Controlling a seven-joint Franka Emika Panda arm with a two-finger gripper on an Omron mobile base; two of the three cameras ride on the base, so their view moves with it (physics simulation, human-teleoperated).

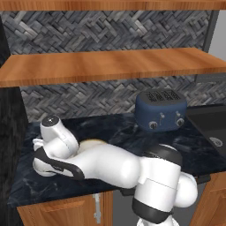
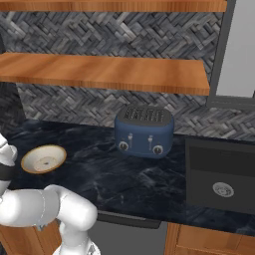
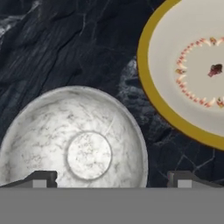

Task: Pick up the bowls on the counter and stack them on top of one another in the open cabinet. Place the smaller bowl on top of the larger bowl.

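Gripper: in the hand view your gripper (image 3: 111, 178) is spread wide and holds nothing; one fingertip (image 3: 41, 178) shows over the smaller bowl's near rim, the other over bare stone beside it.
Smaller bowl: the smaller bowl (image 3: 76, 142) sits on the counter (image 3: 52, 52) right under your hand, left of the toaster (image 1: 161, 109).
Larger bowl: the larger bowl (image 2: 44, 158) rests just beside the small one, apart from it, also left of the toaster.
Open cabinet: the open cabinet (image 1: 110, 66) hangs above the toaster, its plank bare.
Risk, grip: you straddle the rim off-centre; closing here may pinch one wall and tip the bowl, or skid it into its neighbour.
Risk, order: lifting the small bowl first leaves the stack upside down unless you park it aside on the shelf.
Risk, clearance: your elbow hides the bowls in the left base view, so height above the rim is probably small, but you can't confirm it.
Materials: small bowl deep, round, grey-mottled white, likely slick glaze; large bowl shallow, cream, orange-tan rim, dotted centre; counter dark veined marble; toaster blue, rounded.
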